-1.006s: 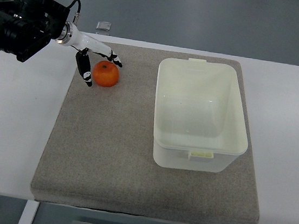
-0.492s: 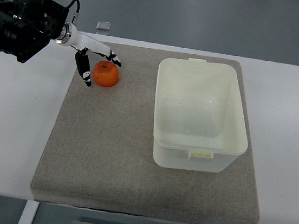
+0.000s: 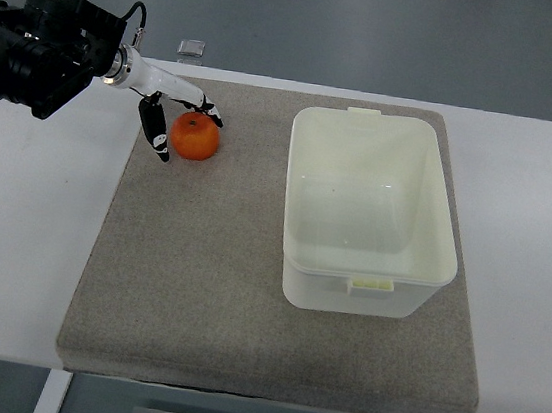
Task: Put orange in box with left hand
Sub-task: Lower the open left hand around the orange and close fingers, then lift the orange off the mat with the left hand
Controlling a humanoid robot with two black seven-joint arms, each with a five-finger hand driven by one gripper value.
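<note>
Fingers (image 3: 154, 129) of the left hand (image 3: 173, 103) reach spread around the orange (image 3: 194, 137), not clamping it.

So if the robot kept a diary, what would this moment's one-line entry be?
left hand: fingers spread around orange, not lifted | orange: on grey mat | box: empty | right hand: out of view

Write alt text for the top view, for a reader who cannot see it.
The robot's left hand reaches in from the upper left, fingers spread around an orange resting on a grey mat. An empty white box stands on the mat to the orange's right, all on a white table.
</note>
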